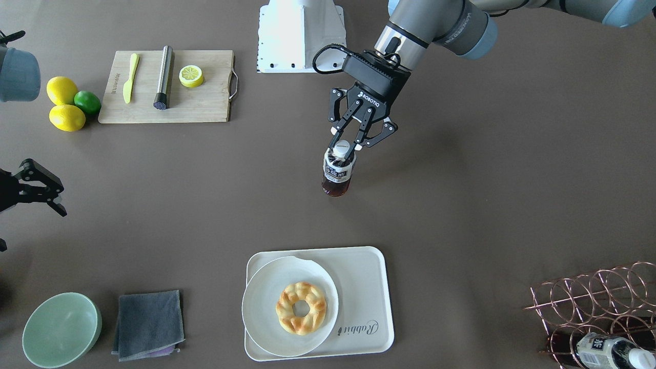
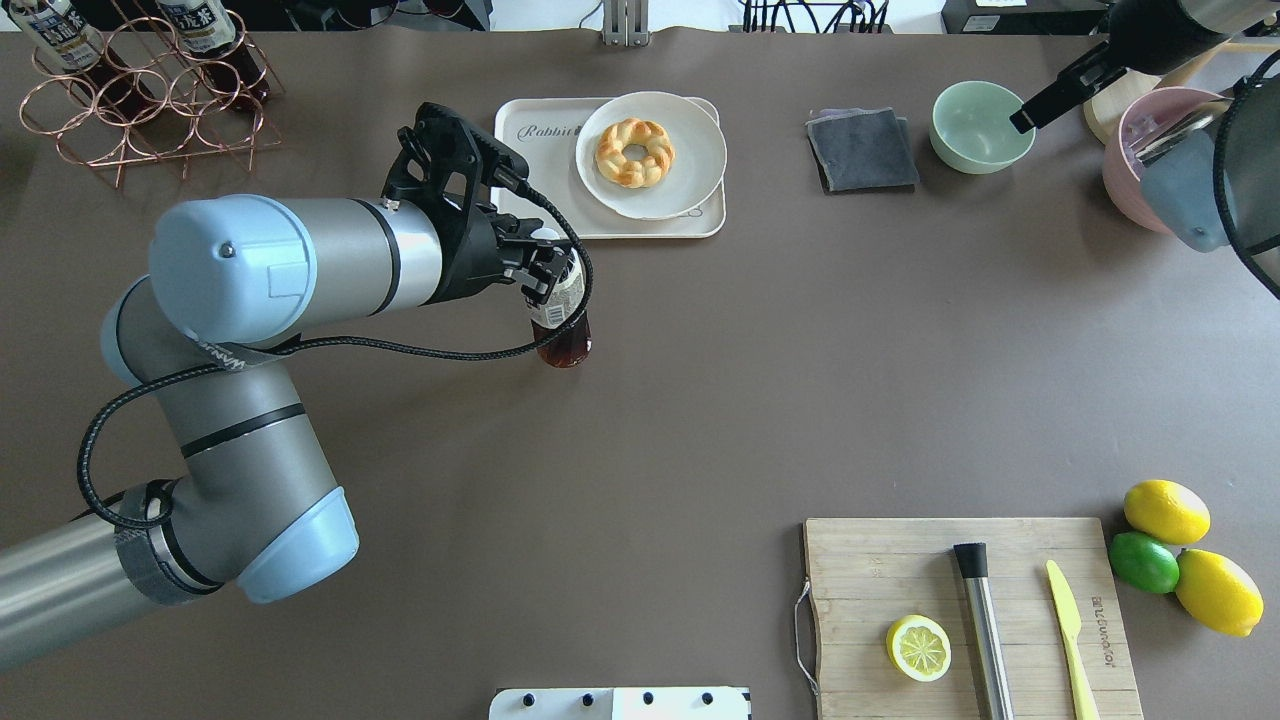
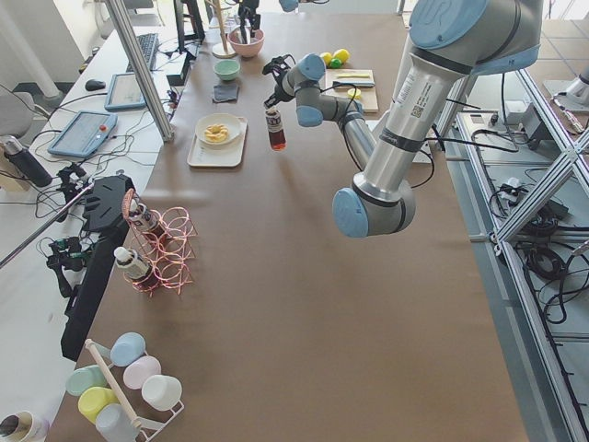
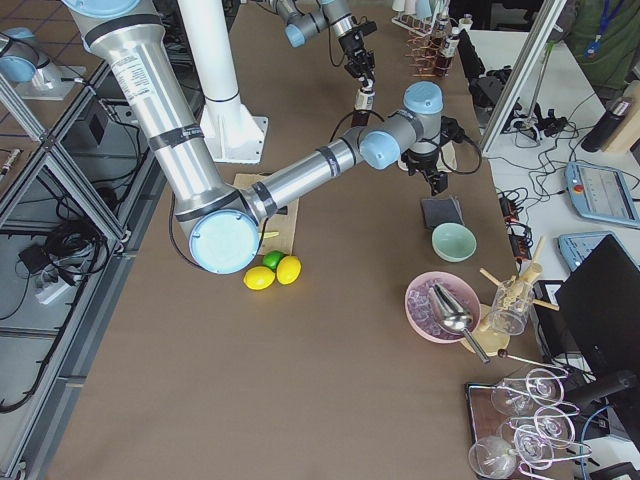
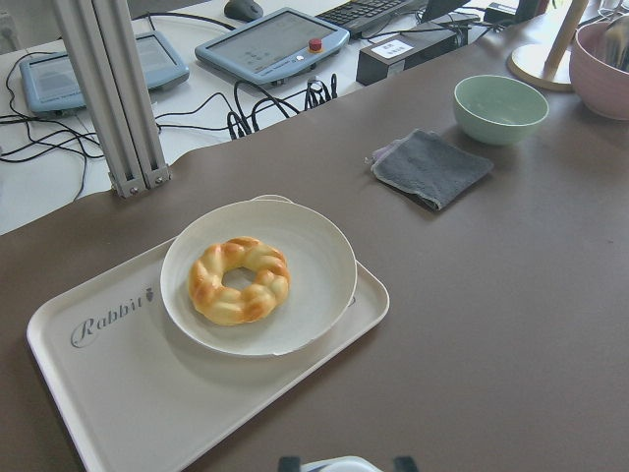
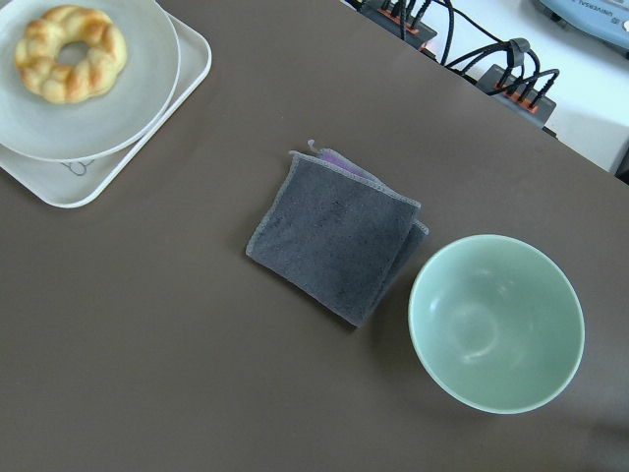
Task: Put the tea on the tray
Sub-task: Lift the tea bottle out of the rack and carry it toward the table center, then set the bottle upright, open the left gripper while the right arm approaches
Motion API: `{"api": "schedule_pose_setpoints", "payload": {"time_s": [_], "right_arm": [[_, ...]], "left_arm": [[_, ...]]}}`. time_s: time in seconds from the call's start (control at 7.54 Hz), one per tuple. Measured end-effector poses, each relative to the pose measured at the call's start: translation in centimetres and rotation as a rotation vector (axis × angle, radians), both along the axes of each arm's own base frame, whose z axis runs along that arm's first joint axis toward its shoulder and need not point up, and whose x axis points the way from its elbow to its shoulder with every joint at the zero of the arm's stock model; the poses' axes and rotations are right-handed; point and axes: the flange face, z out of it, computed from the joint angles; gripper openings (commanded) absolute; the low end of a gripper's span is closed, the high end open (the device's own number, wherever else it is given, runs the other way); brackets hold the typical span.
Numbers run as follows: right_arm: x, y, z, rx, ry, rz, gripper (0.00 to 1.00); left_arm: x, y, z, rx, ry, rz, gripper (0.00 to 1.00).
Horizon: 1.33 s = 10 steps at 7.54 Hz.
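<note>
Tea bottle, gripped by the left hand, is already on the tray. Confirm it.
Not so. The tea bottle, gripped by the left hand, is over bare table short of the tray; the exterior front-facing view shows it.

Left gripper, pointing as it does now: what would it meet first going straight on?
The left gripper holds the tea, so probably bare table just short of the tray; depth unclear.

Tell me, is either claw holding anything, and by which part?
The left claw grips the tea bottle at its top, closed around the white cap. The right claw is open and holds nothing.
</note>
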Motion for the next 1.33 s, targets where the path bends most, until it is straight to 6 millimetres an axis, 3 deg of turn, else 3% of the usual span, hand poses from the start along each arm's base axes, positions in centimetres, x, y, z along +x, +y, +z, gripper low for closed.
{"api": "schedule_pose_setpoints", "payload": {"time_s": [0.13, 0.4, 0.8, 0.93, 1.33], "right_arm": [[-0.7, 0.0, -1.4, 0.003, -0.028, -0.015, 1.0], [-1.2, 0.2, -2.4, 0.006, -0.048, -0.03, 1.0], [-1.3, 0.3, -2.5, 0.004, -0.053, -0.034, 1.0], [-1.3, 0.3, -2.5, 0.003, -0.053, -0.033, 1.0], [-1.4, 0.3, -2.5, -0.007, -0.056, -0.027, 1.0]], "left_arm": [[1.2, 1.1, 0.0, -0.001, 0.001, 0.009, 0.0], [3.5, 3.7, -0.4, 0.015, 0.013, 0.006, 0.0], [4.1, 4.6, -0.4, 0.021, 0.025, 0.007, 0.92], [4.1, 4.6, -0.3, 0.02, 0.023, 0.006, 0.97], [3.2, 5.1, -0.9, 0.007, 0.062, 0.005, 0.97]]}}
